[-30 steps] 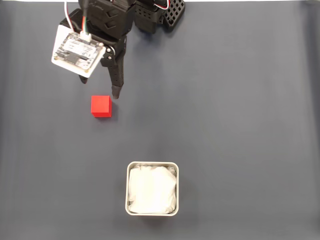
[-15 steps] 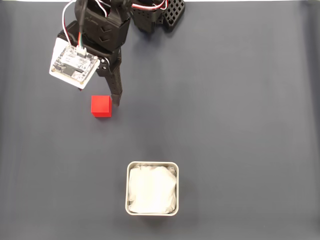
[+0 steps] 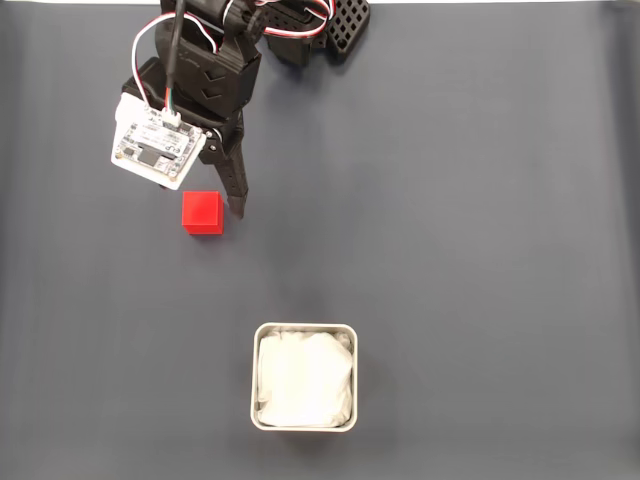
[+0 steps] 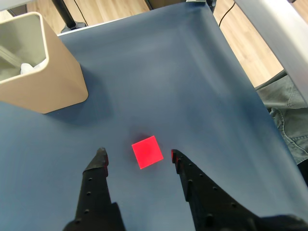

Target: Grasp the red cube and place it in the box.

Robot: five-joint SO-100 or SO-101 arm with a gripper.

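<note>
Gripper point(image 4: 137, 155) fingers are standing wide apart and holding nothing, rising from the bottom edge of the wrist view as two black prongs. One fingertip point(image 4: 100, 156) is sitting to the left of the red cube point(image 4: 147, 151) and the other to its right, so the cube is lying in the gap between them, a little nearer the right-hand one, touching neither.

From the fixed view, looking straight down, the arm is reaching in from the top of the frame in the upper left area. One dark finger is pointing down just right of the red cube point(image 3: 203, 212), and a white circuit board point(image 3: 157, 150) on the wrist is covering the space above and left of it. The cube is resting on a dark blue-grey mat point(image 3: 470, 230), left of centre in the upper half.

The box point(image 3: 304, 376), with a pale rim and crumpled white lining, is sitting low in the frame near the centre, well apart from the cube. In the wrist view it is appearing as a beige container at the upper left.

Judging by its looks, the cube is probably light and rigid, with flat matte faces that should not slip much. It is lying slightly turned against the line of the fingers in the wrist view, so closing on two opposite side faces, low and centred, seems the safest hold; catching a corner could twist it or push it away.
</note>
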